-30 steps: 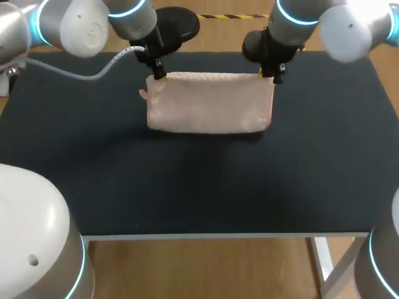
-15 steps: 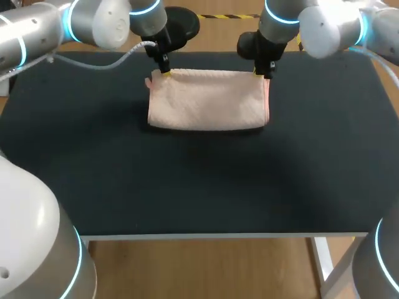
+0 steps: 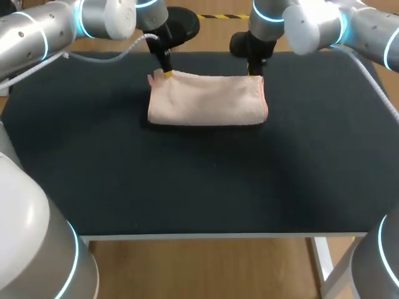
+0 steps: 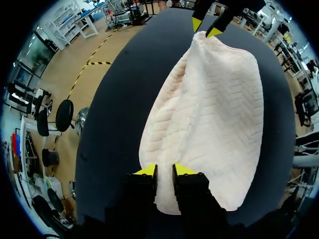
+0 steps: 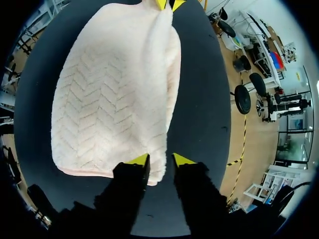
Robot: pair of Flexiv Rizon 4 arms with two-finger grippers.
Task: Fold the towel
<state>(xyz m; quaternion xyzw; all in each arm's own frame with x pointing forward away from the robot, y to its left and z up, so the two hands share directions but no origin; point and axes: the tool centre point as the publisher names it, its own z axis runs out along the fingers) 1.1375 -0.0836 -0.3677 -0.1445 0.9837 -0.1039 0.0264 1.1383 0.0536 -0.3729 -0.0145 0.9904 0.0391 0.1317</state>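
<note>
Change: left gripper (image 3: 167, 73) and right gripper (image 3: 252, 73) have both shifted toward the far edge, and the right one has also moved inward. The towel (image 3: 206, 99) now looks shorter front to back.
Towel: pale pink, folded into a rectangle, lying flat at the far middle of the table (image 3: 199, 180), long side running across.
Left gripper: at the towel's far-left corner, fingers nearly together, opening to let go of that corner.
Right gripper: at the far-right corner, fingers apart and opening to let go of the thick folded edge.
Table: black top; towel well away from the near edge.
</note>
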